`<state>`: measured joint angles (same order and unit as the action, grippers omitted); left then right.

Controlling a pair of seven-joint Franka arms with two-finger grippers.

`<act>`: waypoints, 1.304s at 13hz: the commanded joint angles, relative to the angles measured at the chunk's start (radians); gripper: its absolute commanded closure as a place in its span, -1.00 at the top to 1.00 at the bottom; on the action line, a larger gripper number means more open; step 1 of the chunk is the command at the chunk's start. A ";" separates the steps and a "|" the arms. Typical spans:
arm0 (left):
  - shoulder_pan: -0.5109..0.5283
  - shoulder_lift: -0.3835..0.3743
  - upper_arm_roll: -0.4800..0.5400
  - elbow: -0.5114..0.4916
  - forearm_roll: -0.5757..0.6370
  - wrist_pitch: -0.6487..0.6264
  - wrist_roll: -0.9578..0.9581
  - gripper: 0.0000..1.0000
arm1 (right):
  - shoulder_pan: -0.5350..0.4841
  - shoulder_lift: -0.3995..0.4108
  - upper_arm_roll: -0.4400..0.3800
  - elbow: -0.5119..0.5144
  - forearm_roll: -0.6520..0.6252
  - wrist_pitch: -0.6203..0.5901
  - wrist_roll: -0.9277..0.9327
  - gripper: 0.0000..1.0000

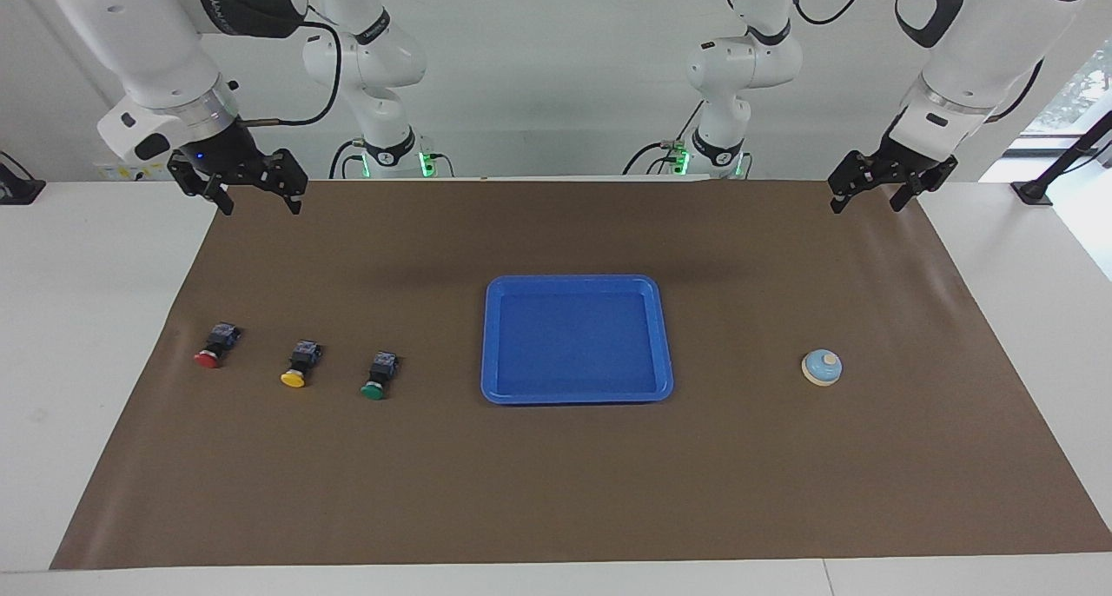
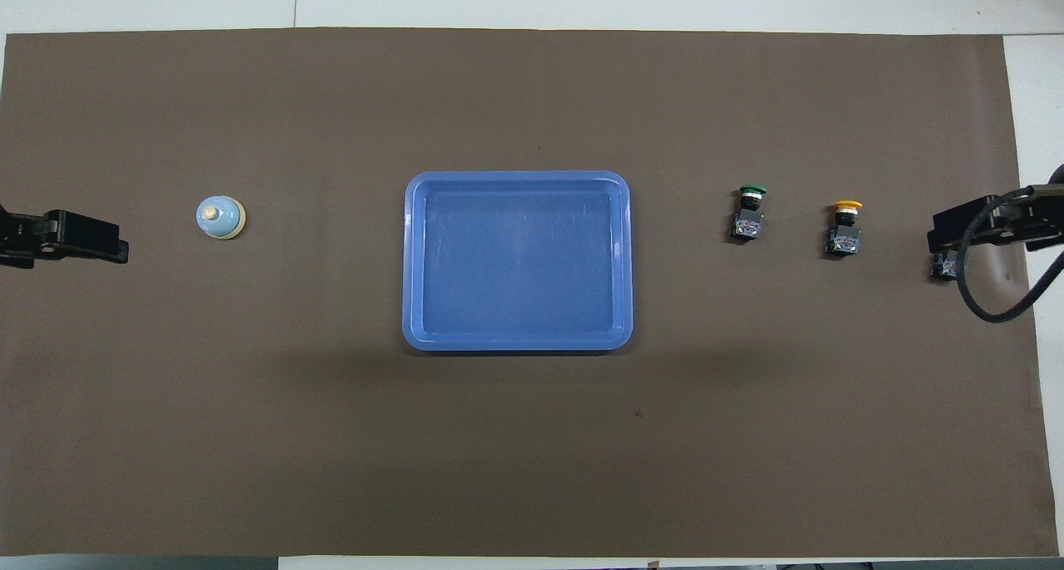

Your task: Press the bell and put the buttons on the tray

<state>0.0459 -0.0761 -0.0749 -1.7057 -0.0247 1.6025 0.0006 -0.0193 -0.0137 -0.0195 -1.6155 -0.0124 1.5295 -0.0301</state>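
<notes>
Both end effectors, left (image 1: 893,188) and right (image 1: 239,186), hang released and empty over the table's opposite ends. Red (image 1: 215,347), yellow (image 1: 300,366) and green buttons (image 1: 379,377) lie beside the tray (image 1: 662,335); bell (image 1: 821,367) at the left arm's end. We judge buttons light, rigid; grip the black bodies.

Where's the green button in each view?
Facing view: green button, between the yellow button and the tray.
Overhead view: green button, again between tray and yellow button, order mirrored.
Shared landmark: the tray.

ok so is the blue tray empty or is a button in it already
Empty: the blue tray shows only its bare floor, and the red, yellow and green buttons lie on the mat beside it.
</notes>
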 commanded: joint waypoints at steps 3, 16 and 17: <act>0.003 0.004 0.003 0.018 -0.006 -0.015 -0.002 1.00 | -0.004 -0.003 -0.004 0.000 0.015 -0.014 -0.019 1.00; 0.020 0.234 0.004 -0.068 0.002 0.420 0.018 -1.00 | -0.005 -0.003 -0.004 0.000 0.015 -0.014 -0.019 1.00; 0.038 0.267 0.004 -0.068 0.002 0.466 0.016 -1.00 | -0.005 -0.003 -0.004 0.000 0.015 -0.014 -0.019 1.00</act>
<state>0.0608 0.1421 -0.0702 -1.7766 -0.0244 2.0010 0.0034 -0.0193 -0.0137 -0.0195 -1.6155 -0.0124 1.5295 -0.0301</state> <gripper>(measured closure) 0.991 0.000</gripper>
